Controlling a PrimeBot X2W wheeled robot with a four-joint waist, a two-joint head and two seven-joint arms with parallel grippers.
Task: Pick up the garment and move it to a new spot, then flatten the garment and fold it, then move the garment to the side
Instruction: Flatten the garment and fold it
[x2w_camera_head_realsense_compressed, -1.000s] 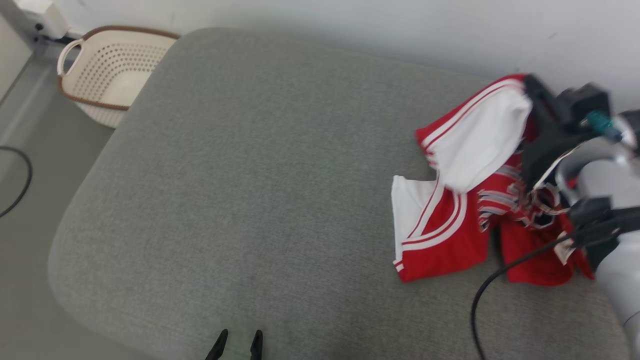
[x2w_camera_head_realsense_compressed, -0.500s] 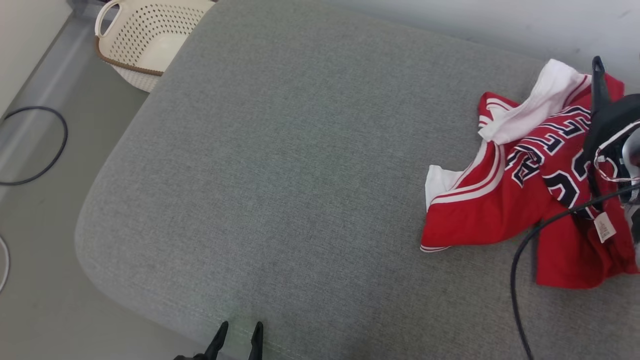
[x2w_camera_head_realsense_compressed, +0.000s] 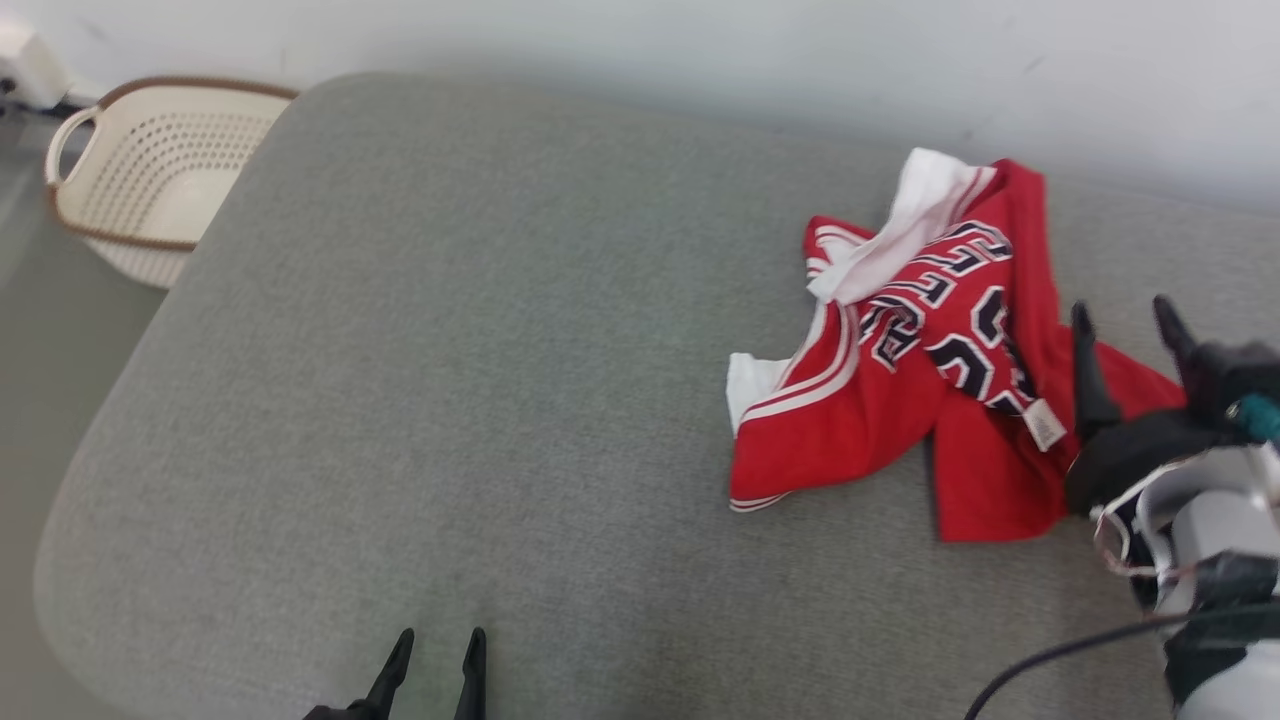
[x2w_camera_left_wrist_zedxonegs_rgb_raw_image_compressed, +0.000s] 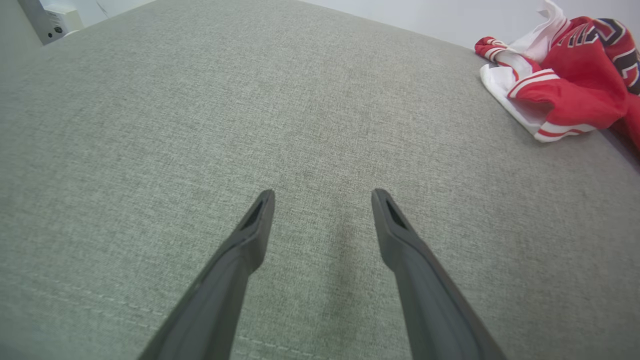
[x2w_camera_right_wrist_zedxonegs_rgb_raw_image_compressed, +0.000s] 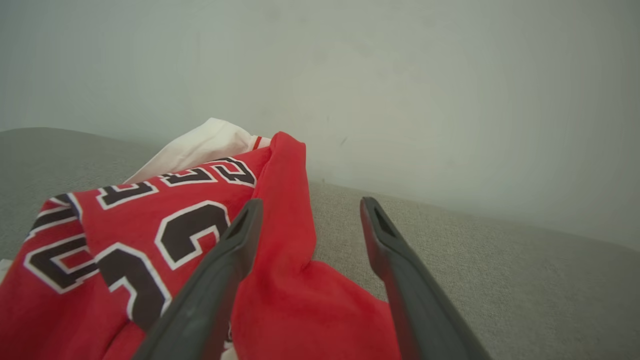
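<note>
Location: garment (x2w_camera_head_realsense_compressed: 880, 420), a red jersey with white trim and dark numerals, lies on the grey cushion (x2w_camera_head_realsense_compressed: 480, 350) at about 3 o'clock in the head view, near the wall-side edge.
Condition: crumpled. A white-lined panel is flipped over at the heap's 12 o'clock and a tag (x2w_camera_head_realsense_compressed: 1043, 425) shows at its 4 o'clock. Not flat, no fold made.
Right tool (x2w_camera_head_realsense_compressed: 1120, 310): released, fingers spread, nothing pinched, at the garment's 3 o'clock. Its wrist view shows red cloth under and beside one finger; I cannot tell whether they touch.
Left tool (x2w_camera_head_realsense_compressed: 441, 636): released and empty at 6 o'clock, low over bare cushion, well apart from the garment.
Basket (x2w_camera_head_realsense_compressed: 150, 180): at 10 o'clock, off the cushion.
Progress (judged): the garment rests free of both tools, so the move to a new spot looks complete.
Remaining: flattening and folding are outstanding.
Next (judged): take hold of edges and spread the cloth toward the open cushion at 9 o'clock.
</note>
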